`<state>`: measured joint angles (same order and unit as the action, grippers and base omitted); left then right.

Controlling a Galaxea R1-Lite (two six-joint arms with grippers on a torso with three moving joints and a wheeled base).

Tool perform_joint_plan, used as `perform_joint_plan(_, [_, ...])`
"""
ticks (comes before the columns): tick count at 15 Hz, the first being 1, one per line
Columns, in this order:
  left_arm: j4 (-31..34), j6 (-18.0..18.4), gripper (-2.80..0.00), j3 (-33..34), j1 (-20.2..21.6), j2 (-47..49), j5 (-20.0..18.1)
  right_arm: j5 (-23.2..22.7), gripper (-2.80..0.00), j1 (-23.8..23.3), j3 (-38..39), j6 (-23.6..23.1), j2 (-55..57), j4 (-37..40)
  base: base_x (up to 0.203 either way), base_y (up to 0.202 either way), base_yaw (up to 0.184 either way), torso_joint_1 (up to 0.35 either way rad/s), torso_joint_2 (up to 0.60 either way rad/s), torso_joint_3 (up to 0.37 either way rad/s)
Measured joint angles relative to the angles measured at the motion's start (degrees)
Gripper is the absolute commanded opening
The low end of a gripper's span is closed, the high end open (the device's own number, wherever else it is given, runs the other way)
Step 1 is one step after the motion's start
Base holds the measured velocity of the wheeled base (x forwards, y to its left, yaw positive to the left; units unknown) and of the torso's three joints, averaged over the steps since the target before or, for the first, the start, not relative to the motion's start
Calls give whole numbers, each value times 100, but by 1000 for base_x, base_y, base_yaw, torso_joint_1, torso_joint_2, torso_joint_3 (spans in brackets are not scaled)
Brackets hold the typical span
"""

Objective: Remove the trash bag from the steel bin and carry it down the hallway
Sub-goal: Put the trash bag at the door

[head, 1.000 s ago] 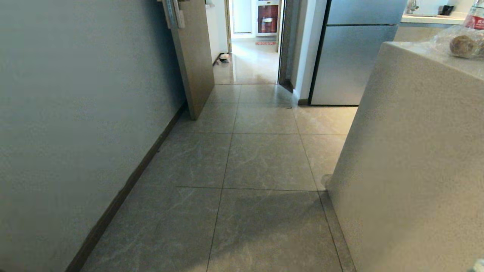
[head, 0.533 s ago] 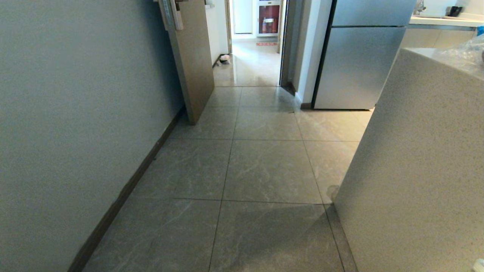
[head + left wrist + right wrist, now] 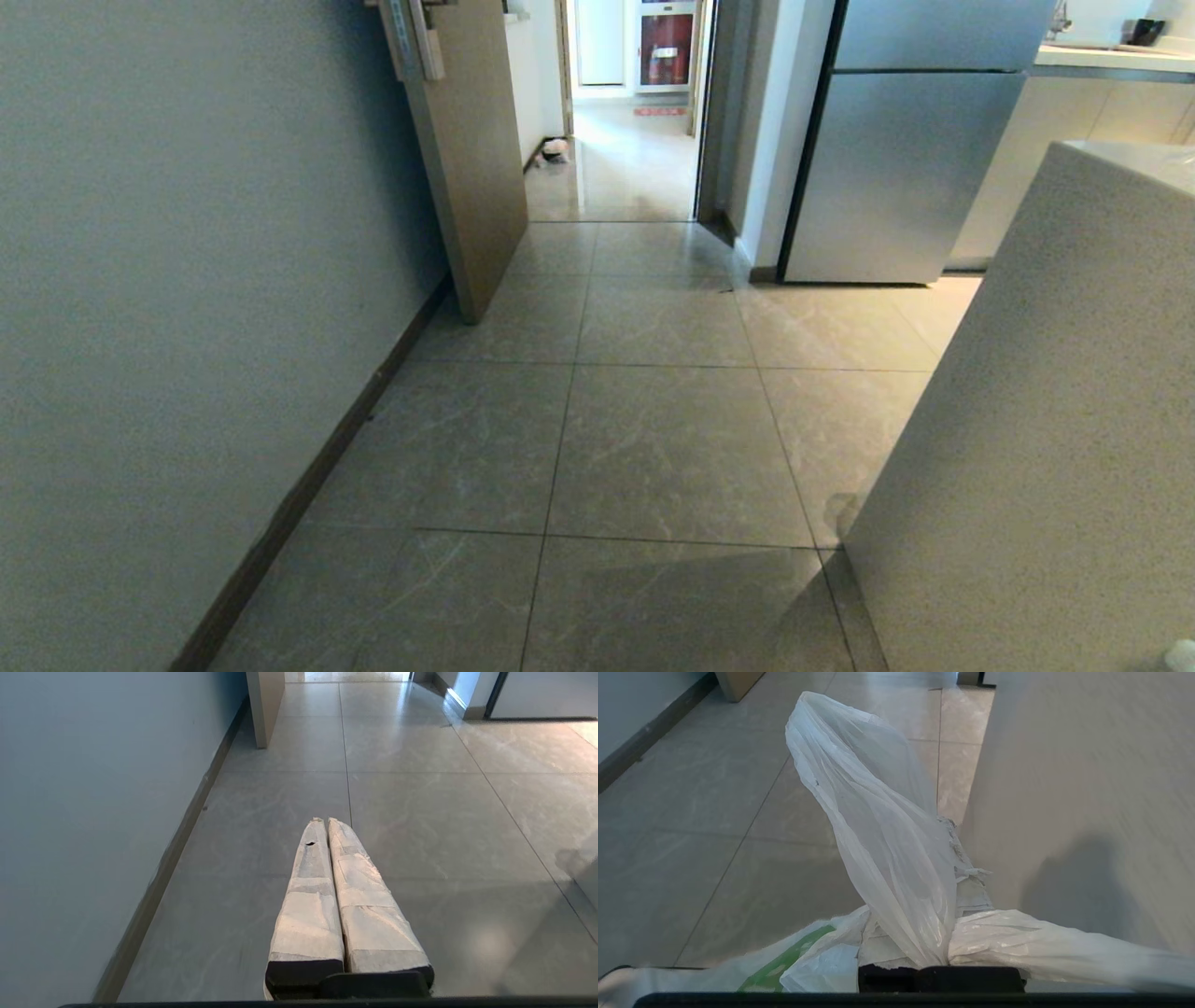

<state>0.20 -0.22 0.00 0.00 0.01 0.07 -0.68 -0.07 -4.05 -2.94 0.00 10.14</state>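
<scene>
Tiled hallway point(image 3: 653, 439): glossy grey-beige marble-look floor, grey wall point(image 3: 187, 280) with dark skirting at left, speckled bench point(image 3: 1046, 448) at right, open door point(image 3: 471, 159) and steel refrigerator point(image 3: 896, 168) ahead. Left gripper point(image 3: 325, 820) hovers above the floor, fingers pressed together, empty. Right gripper point(image 3: 959, 851), fingers apparently pinching the trash bag point(image 3: 882, 835), whose whitish plastic drapes over them beside the bench.
</scene>
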Motion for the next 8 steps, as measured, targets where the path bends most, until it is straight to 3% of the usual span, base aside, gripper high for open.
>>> perform_joint_plan(8, [-4,3,-280,0,0,-1,0,0,-280,-2,0,-1,0,0,189,0,-1,3,2,2])
